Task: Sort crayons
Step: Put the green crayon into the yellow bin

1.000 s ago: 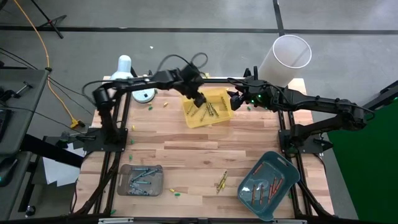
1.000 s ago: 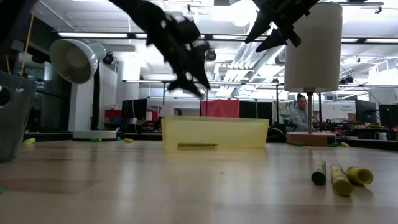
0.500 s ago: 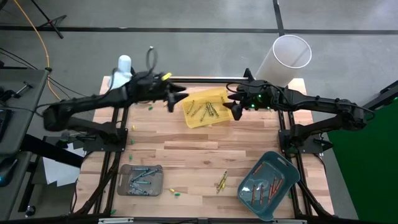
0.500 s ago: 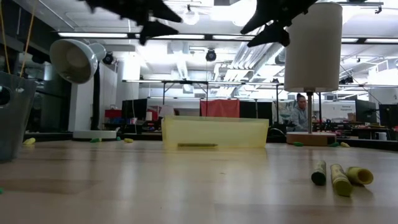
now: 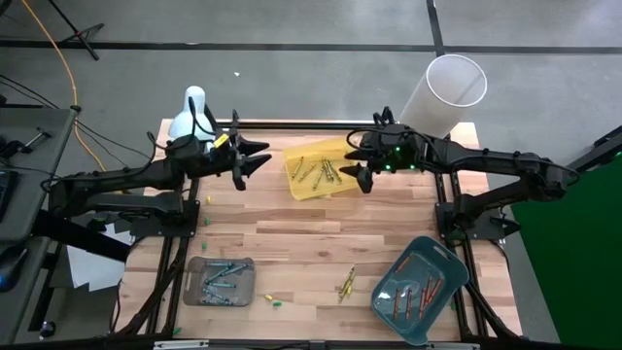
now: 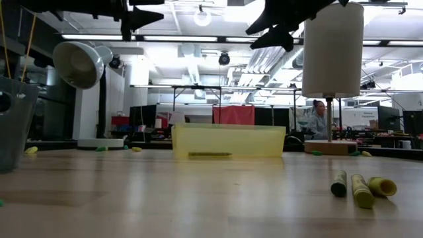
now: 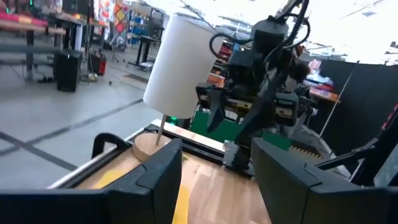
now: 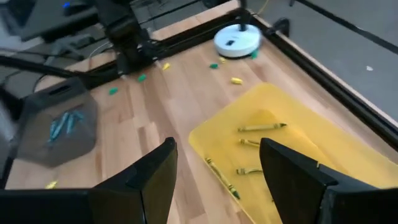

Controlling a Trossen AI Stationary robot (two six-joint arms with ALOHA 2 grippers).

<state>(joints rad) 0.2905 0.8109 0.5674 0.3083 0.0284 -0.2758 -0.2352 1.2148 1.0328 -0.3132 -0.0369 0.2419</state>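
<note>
High view first: my left gripper (image 5: pixel 251 161) hangs over bare pale wood planks of the table (image 5: pixel 292 238), left of the yellow tray (image 5: pixel 324 167), fingers spread and empty. My right gripper (image 5: pixel 358 161) sits at that tray's right edge, fingers spread too, holding nothing. Both arms reach inward, nearly level, pointing at each other across the tray. Olive-yellow crayons (image 5: pixel 322 172) lie scattered inside the shallow, glossy plastic tray, between my two grippers. A grey tray (image 5: pixel 221 280) near the front left holds blue sticks; a teal tray (image 5: pixel 420 288) at the front right holds red-orange ones. A few loose crayons (image 5: pixel 346 282) rest on the wood between those trays.

Low view: both grippers hang high above the table, well clear of the translucent yellow tray. Three stubby crayons (image 6: pixel 360 186) lie side by side on the wood at the right.

Left wrist view: my dark, blocky fingers (image 7: pixel 163 176) stand apart; my other arm and a white cylindrical lamp shade (image 7: pixel 176 65) show beyond.

Right wrist view: my fingers (image 8: pixel 155 173) stand wide, with thin crayons (image 8: pixel 260 127) in the yellow tray just past them.
</note>
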